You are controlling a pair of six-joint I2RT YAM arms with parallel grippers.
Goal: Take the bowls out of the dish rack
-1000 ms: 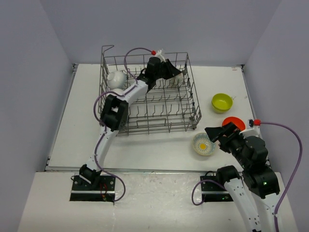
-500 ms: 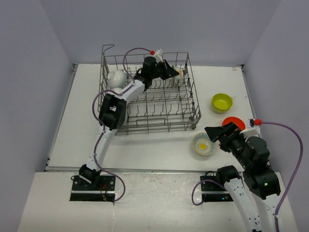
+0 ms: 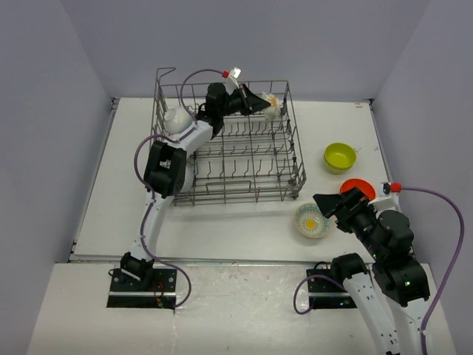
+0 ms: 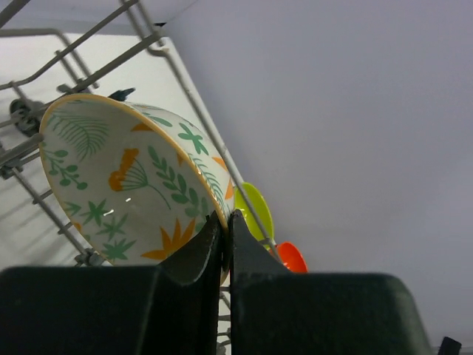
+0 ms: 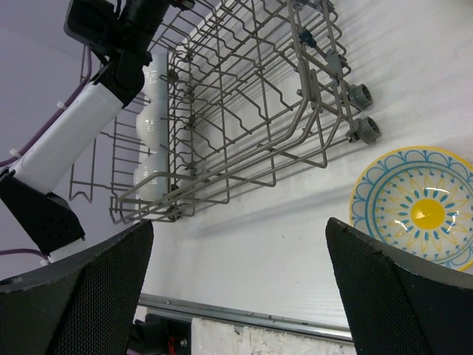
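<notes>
My left gripper point(image 3: 257, 103) is shut on the rim of a cream floral bowl point(image 3: 272, 105), held tilted above the back right of the grey wire dish rack point(image 3: 229, 148). In the left wrist view both fingers pinch the rim point(image 4: 225, 220) of that leaf-patterned bowl point(image 4: 126, 177). A white bowl point(image 3: 177, 120) sits in the rack's back left; the right wrist view shows white bowls point(image 5: 151, 126) there. My right gripper point(image 3: 336, 203) hangs open over the table right of the rack, nothing between its fingers point(image 5: 240, 244).
On the table right of the rack lie a yellow-green bowl point(image 3: 340, 156), an orange bowl point(image 3: 357, 188) partly behind my right gripper, and a blue-and-yellow patterned bowl point(image 3: 311, 220) point(image 5: 421, 211). Walls enclose the table on three sides.
The left gripper shut on the floral bowl's rim and lifted it up out of the rack's tines. The right arm stayed still.
</notes>
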